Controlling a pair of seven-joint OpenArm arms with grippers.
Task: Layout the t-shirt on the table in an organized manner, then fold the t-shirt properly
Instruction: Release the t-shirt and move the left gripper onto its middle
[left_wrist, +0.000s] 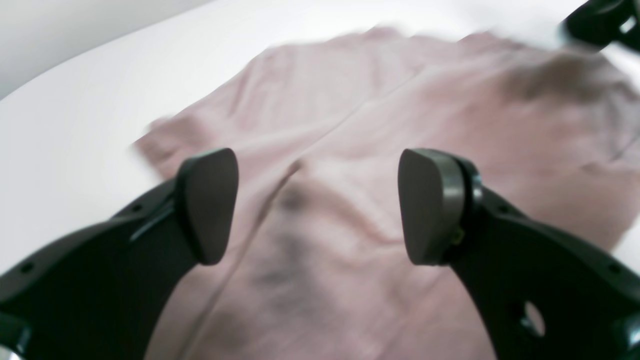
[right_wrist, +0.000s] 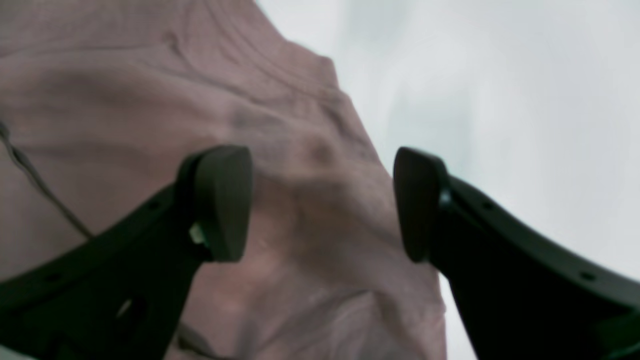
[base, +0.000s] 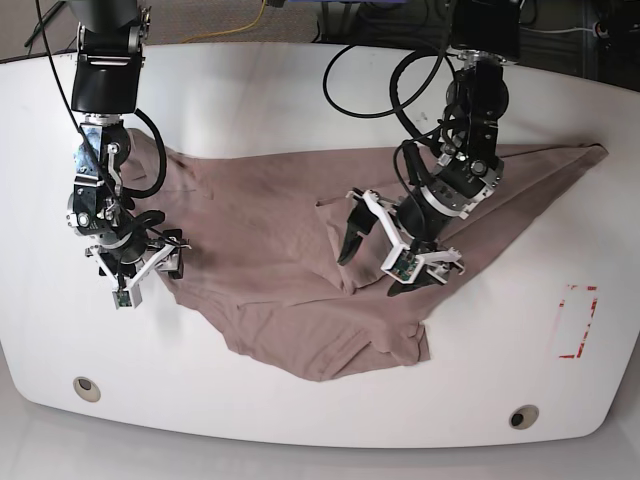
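Note:
The mauve-brown t-shirt (base: 260, 230) lies wrinkled and partly bunched across the white table (base: 300, 100), one end stretched out to the far right. My left gripper (base: 370, 262) hovers open over the shirt's folded middle. In its wrist view the left gripper (left_wrist: 317, 205) has creased t-shirt (left_wrist: 350, 125) fabric below the gap and nothing between the fingers. My right gripper (base: 148, 280) stands open at the shirt's left edge. In its wrist view the right gripper (right_wrist: 320, 202) straddles the t-shirt (right_wrist: 150, 100) border, one fingertip over fabric, the other over bare table (right_wrist: 500, 100).
A red tape rectangle (base: 577, 322) marks the table at the right. Two round grommet holes (base: 87, 388) (base: 521, 416) sit near the front edge. Black cables (base: 380, 90) loop behind the left arm. A thin dark cable (right_wrist: 30, 175) crosses the right wrist view.

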